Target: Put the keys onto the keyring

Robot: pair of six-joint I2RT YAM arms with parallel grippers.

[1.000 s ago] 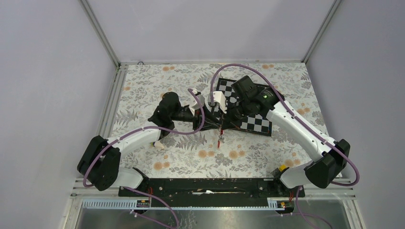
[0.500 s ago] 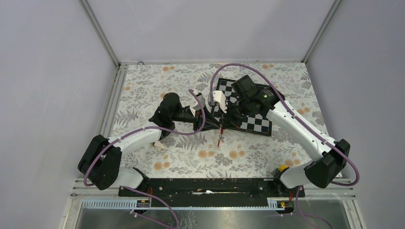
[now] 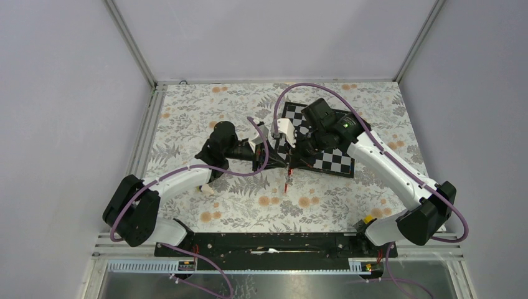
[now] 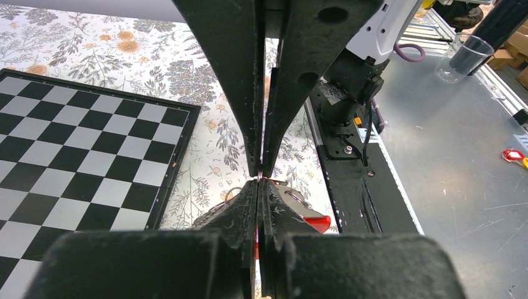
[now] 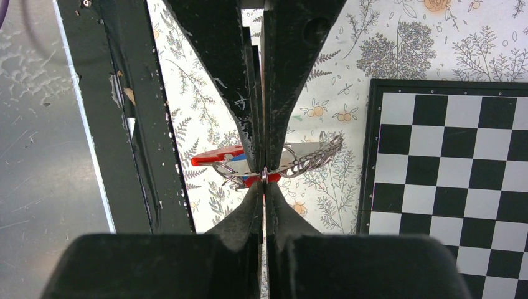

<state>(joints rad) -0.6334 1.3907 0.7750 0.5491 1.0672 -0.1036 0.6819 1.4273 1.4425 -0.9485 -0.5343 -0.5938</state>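
My two grippers meet tip to tip over the floral cloth, just in front of the chessboard [image 3: 330,161]. The right gripper [image 5: 264,180] is shut on a thin metal ring of the keyring. Under it hangs a bundle: a silver piece with a red end [image 5: 215,157], a blue tag [image 5: 251,181] and a chain [image 5: 319,151]. The left gripper [image 4: 261,182] is shut at the same spot, with a red sliver showing between its fingers. Behind it lie a red tag [image 4: 314,222] and the chain [image 4: 208,213]. From above, the bundle's red part [image 3: 286,181] dangles below both tips.
The chessboard [image 4: 75,137] lies at the back right, partly under the right arm. A small white and yellow block [image 3: 205,189] sits beside the left forearm. The black base rail [image 3: 268,243] runs along the near edge. Purple cables arch over both arms.
The left gripper has shut at the ring beside the right gripper's tips. The arms and the hanging bundle have barely moved.
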